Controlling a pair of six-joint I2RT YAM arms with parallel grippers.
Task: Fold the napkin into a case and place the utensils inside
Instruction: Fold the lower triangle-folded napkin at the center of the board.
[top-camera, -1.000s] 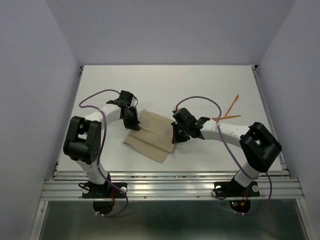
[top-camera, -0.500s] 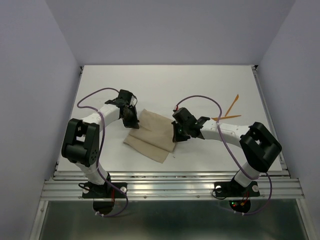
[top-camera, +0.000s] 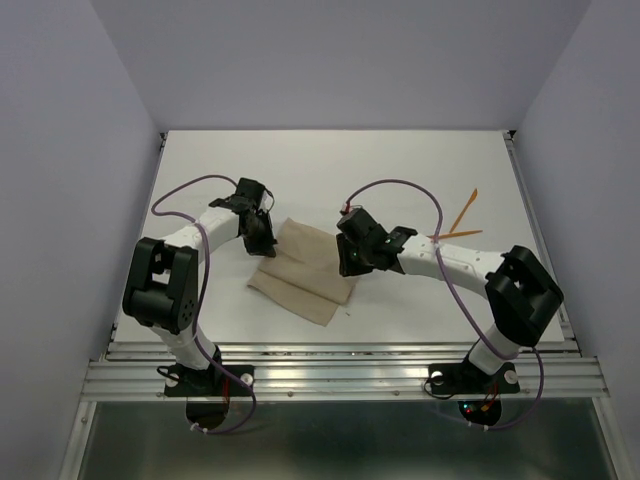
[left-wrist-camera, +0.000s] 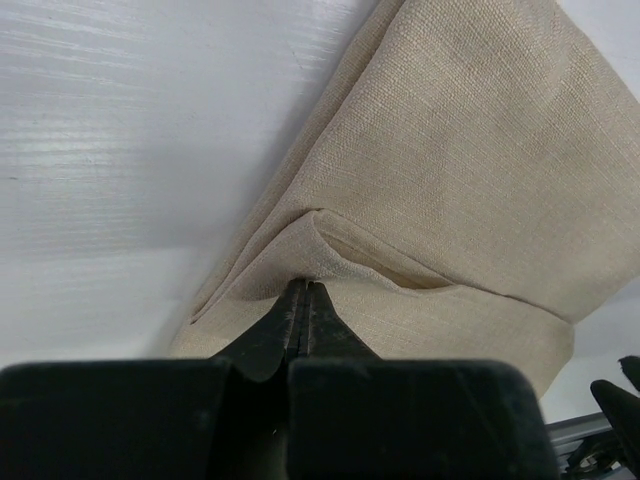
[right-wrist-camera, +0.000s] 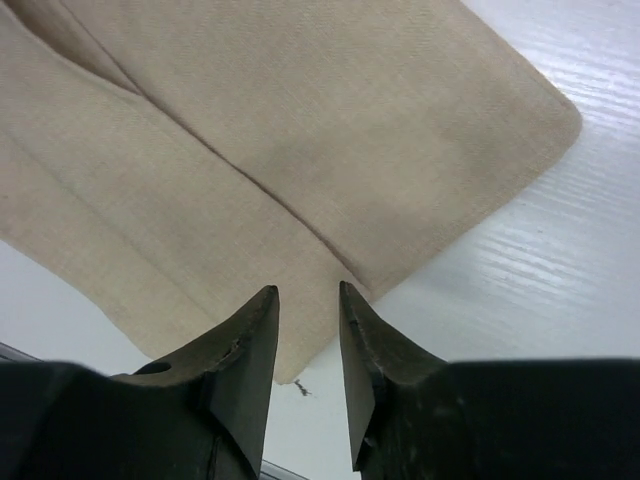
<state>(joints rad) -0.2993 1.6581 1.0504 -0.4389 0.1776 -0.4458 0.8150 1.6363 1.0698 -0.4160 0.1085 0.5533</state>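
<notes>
Left end effector tight on napkin, right end effector apart; utensils partly hidden

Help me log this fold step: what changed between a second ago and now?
The right gripper opened its jaws, letting go of the right edge of the folded tan-beige cloth napkin, and shifted slightly upward in the overhead view. The left gripper stays shut, pinching the napkin's left fold. The napkin and the two thin orange plastic utensils have not moved.
</notes>
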